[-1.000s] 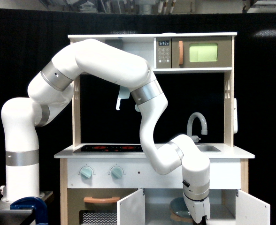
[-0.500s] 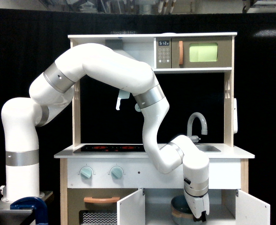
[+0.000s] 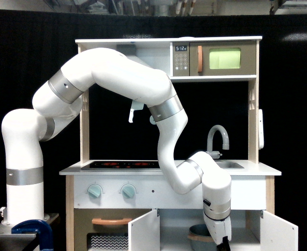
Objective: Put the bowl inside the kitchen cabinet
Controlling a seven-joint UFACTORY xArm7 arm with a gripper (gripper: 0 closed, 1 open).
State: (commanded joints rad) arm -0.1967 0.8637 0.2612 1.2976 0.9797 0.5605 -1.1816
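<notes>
The grey-teal bowl with its tan band sits low inside the kitchen cabinet, between the two open white doors. My gripper reaches down into that compartment just to the exterior view's right of the bowl, at the bowl's rim. The wrist and the frame's bottom edge hide most of the fingers, so I cannot tell whether they hold the rim or stand apart from it. The bowl's lower part is cut off by the frame.
Above the cabinet is the white countertop with a grey faucet, a sink and a black hob. The oven with a tan handle is to the exterior view's left. A green-windowed microwave sits on top.
The wrist has stayed at about the same height in the cabinet. The toy kitchen appears nudged slightly toward the exterior view's left.
</notes>
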